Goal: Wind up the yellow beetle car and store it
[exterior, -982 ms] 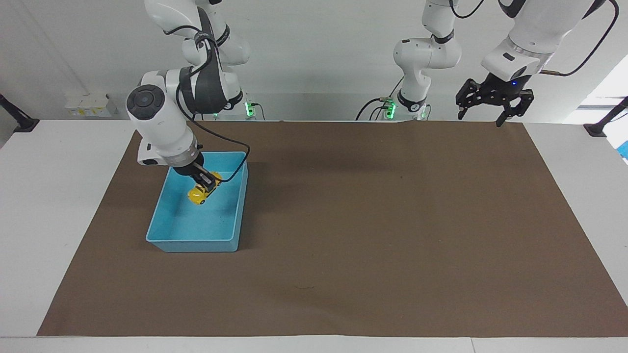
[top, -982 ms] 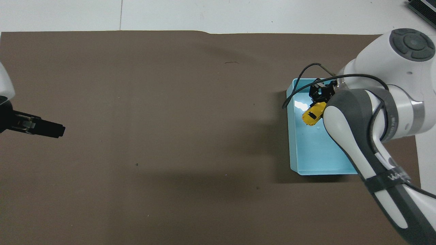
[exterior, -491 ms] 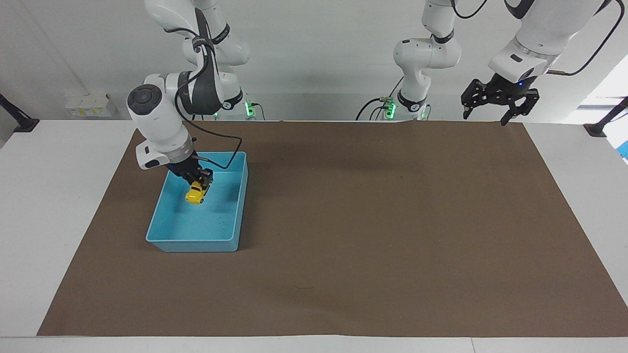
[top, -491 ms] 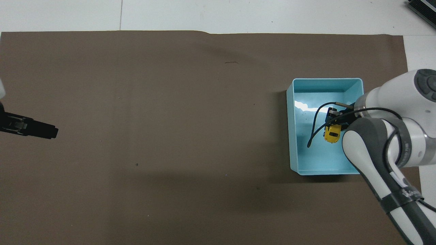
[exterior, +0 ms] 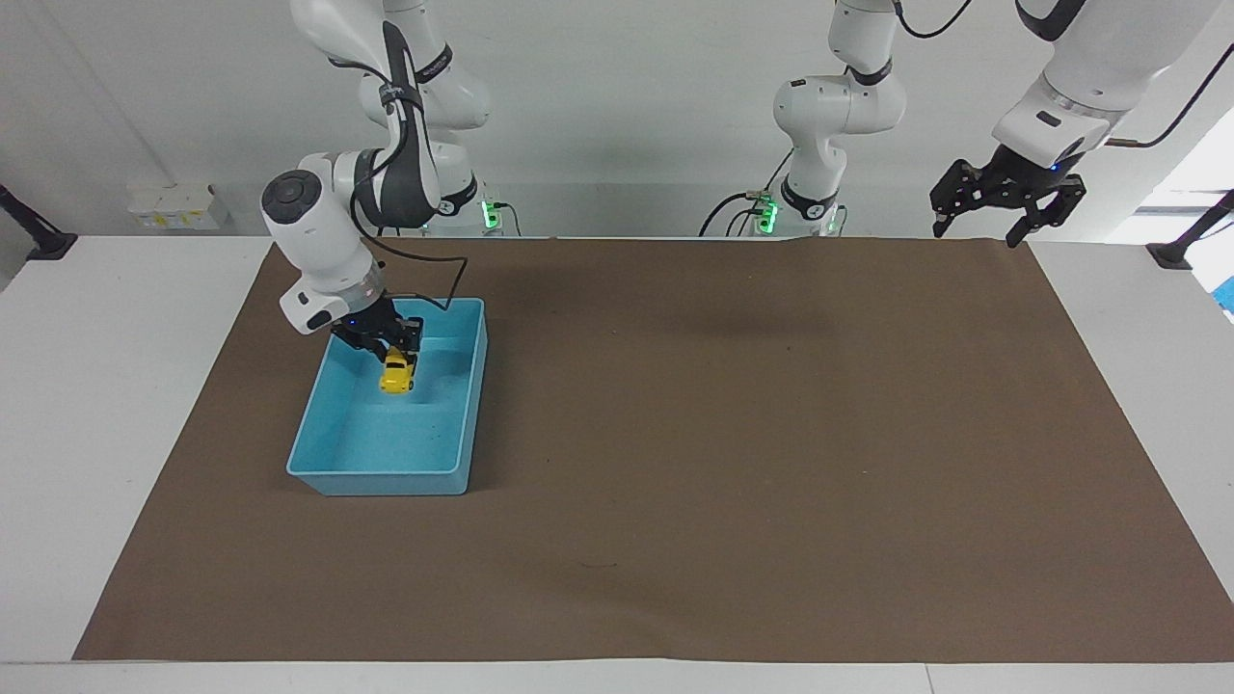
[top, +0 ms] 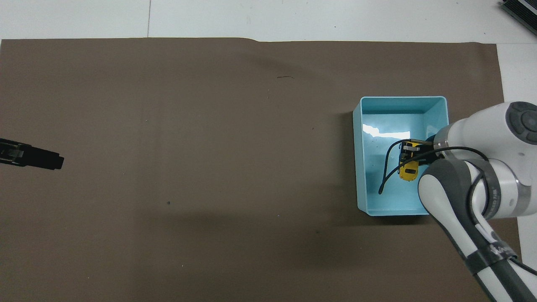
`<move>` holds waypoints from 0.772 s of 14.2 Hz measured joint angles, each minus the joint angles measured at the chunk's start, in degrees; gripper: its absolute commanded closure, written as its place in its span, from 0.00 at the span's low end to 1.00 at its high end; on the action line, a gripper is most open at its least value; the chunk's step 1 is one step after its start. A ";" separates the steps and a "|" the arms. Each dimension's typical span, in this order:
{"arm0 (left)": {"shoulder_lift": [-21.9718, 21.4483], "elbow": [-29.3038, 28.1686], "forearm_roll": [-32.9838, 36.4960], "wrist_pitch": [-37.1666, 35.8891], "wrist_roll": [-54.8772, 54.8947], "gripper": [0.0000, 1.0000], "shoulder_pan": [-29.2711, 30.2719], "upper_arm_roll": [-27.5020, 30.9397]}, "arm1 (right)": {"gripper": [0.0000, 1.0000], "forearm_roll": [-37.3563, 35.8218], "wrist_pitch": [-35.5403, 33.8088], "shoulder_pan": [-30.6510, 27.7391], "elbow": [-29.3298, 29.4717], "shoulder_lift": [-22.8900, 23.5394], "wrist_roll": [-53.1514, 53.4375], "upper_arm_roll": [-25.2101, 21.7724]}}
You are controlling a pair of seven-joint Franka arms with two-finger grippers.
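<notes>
Yellow beetle car (exterior: 396, 373): you have it clamped in the right gripper, hanging inside the blue bin, over the half of the floor nearer to the robots. Whether its wheels touch the floor you cannot tell. In the overhead view the car (top: 408, 168) shows lengthwise just below the fingers.
Right gripper (exterior: 390, 353): you see it clenched on the car's upper end, reaching down into the bin from the arm at the right arm's end of the table. A black cable loops from the wrist across the bin's inside.
Blue bin (exterior: 328, 466): 1 open rectangular tub on the brown mat, toward the right arm's end of the table. Apart from the car and the gripper, its floor shows only reflections. From overhead its rim (top: 357, 167) is clear on the side toward the table's middle.
Brown mat (exterior: 733, 463): it covers most of the white table, and you see a faint dark mark on its part farthest from the robots.
Left gripper (exterior: 1007, 198): you see its 2 fingers spread and holding nothing, raised over the middle of the mat's edge at the left arm's end, where that arm waits. Overhead, only its dark tip (top: 35, 156) shows.
</notes>
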 measured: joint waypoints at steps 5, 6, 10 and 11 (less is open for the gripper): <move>1.27 0.10 0.00 0.28 -0.01 0.00 0.00 -0.08 | 1.00 0.88 3.27 -0.44 -3.37 0.20 -2.89 0.08; 0.97 0.23 0.00 0.39 -0.01 0.00 0.00 -0.09 | 0.95 0.88 3.49 -0.35 -3.80 0.25 -2.90 0.24; -0.41 0.25 0.00 0.38 -0.02 0.00 0.00 -0.08 | 0.56 0.89 6.48 0.78 -4.89 1.47 -2.93 0.46; -0.47 0.25 0.00 0.38 -0.02 0.00 0.00 -0.08 | 0.01 0.90 7.47 1.14 -5.02 2.10 -2.93 0.45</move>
